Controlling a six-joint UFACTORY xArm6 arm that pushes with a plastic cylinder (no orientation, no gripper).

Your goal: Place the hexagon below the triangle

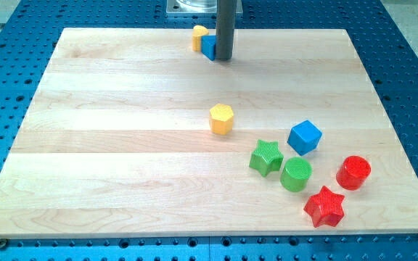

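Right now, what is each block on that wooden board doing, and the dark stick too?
My tip: at the view's top, against the blue block.
Yellow block: beside the blue block, shape unclear.
Yellow hexagon: alone, mid-board.
Blue cube, green star, green cylinder, red cylinder, red star: clustered lower right.

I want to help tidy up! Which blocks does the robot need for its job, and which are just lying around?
For the job:
yellow hexagon, mid-board
blue block at the view's top, probably the triangle, partly hidden
my tip, right beside the blue block

Just lying about:
yellow block at the top
blue cube
green star
green cylinder
red cylinder
red star
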